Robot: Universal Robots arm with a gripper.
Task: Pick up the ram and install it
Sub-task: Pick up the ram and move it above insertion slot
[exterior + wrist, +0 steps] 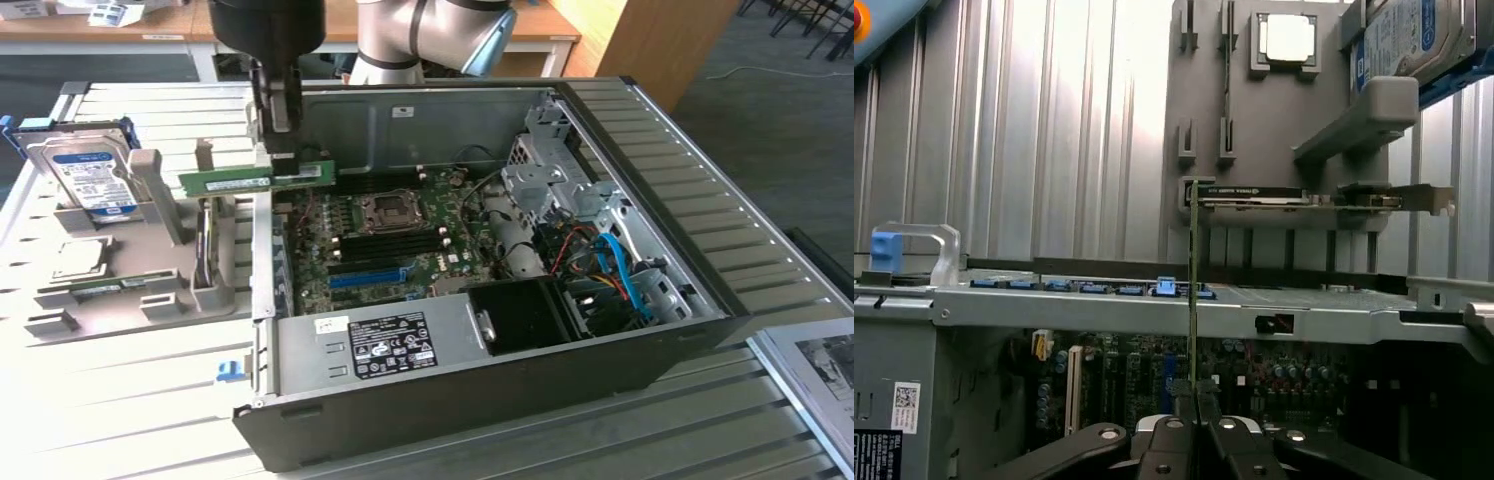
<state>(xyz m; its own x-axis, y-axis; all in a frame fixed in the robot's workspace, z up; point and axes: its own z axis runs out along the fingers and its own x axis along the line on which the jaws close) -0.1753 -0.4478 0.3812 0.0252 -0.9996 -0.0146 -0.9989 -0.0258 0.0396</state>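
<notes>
The jaws grip the ram (pixel 254 178), its label unreadable, upper left in the exterior view, above the computer case (pixel 534 390) wall.

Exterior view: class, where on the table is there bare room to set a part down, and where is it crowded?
Free: table in front of the grey tray; strip past the computer case on the exterior view's right. Crowded: tray with hard drive, case interior.
</notes>
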